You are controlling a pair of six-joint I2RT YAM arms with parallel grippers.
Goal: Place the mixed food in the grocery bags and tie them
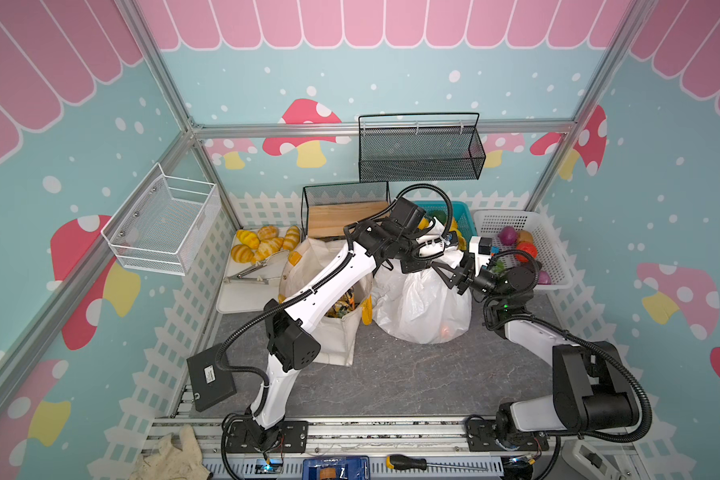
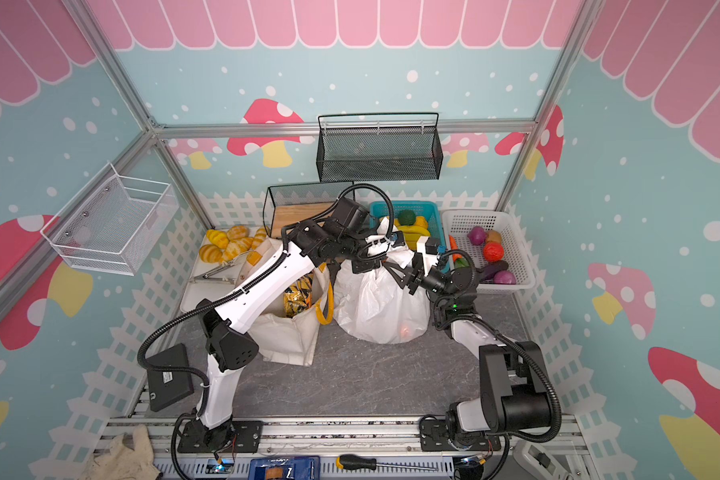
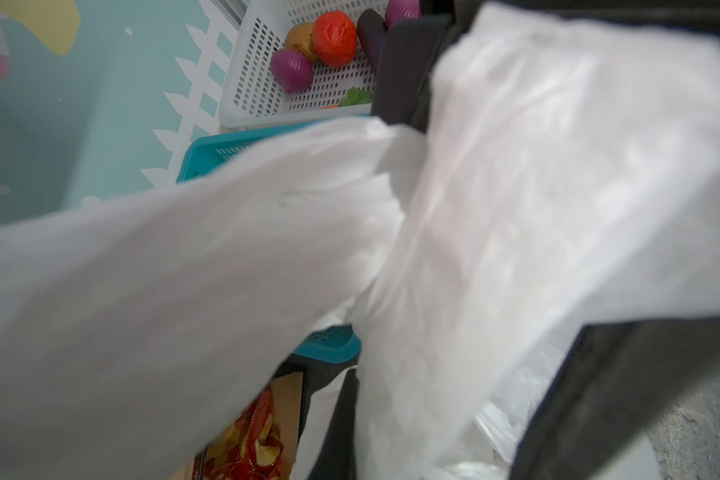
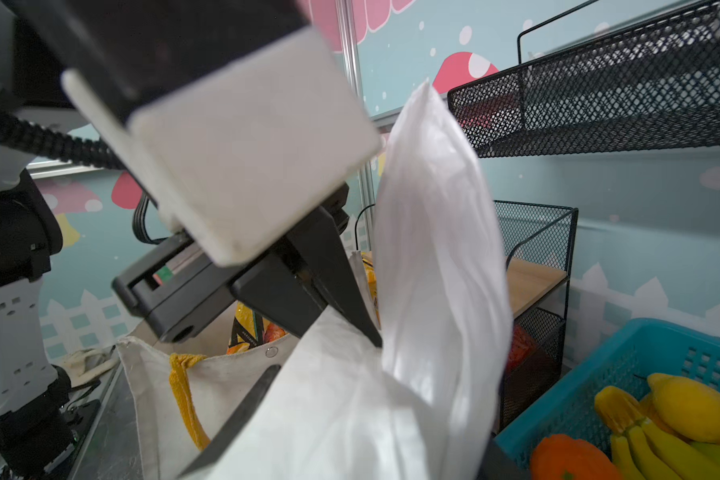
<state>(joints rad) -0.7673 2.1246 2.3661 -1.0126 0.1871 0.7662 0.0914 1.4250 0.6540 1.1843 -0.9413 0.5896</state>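
1. The left jaws are pinching shut on a handle strip of the white plastic bag (image 1: 422,303). The right jaws are standing open beside it, gripping nothing.
2. The bag is sitting on the table (image 1: 391,374), touching the canvas tote (image 1: 333,336).
3. The film is probably behaving light, limp and slippery, so bunched handle strips are looking the surest hold.

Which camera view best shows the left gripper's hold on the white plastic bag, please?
The right wrist view: the left gripper pinches the white plastic bag in plain sight. The left wrist view shows mostly blurred plastic; both top views hide the pinch under the gripper's body.
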